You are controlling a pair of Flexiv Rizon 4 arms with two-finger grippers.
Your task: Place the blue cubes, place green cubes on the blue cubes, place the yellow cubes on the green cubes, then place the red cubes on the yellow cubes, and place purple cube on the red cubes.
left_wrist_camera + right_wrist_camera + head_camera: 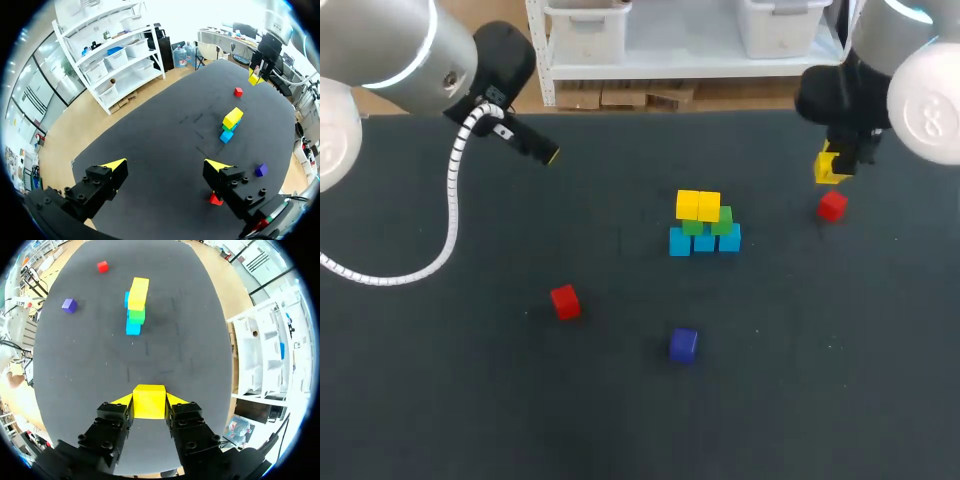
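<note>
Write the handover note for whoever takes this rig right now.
Left gripper: open, empty.
Right gripper: shut on a yellow cube, held above the table to the right of the stack.
Done: blue cubes in a row mid-table, green cubes on them, two yellow cubes side by side on the greens.
Left: place the held yellow, then the red cubes, then the purple cube; these lie loose on the table.

Bare table [470,400] lay between the right gripper [838,165], clamping a yellow cube [826,170] at upper right, and the central stack [705,225]; one red cube [832,206] sat just below that gripper.
</note>
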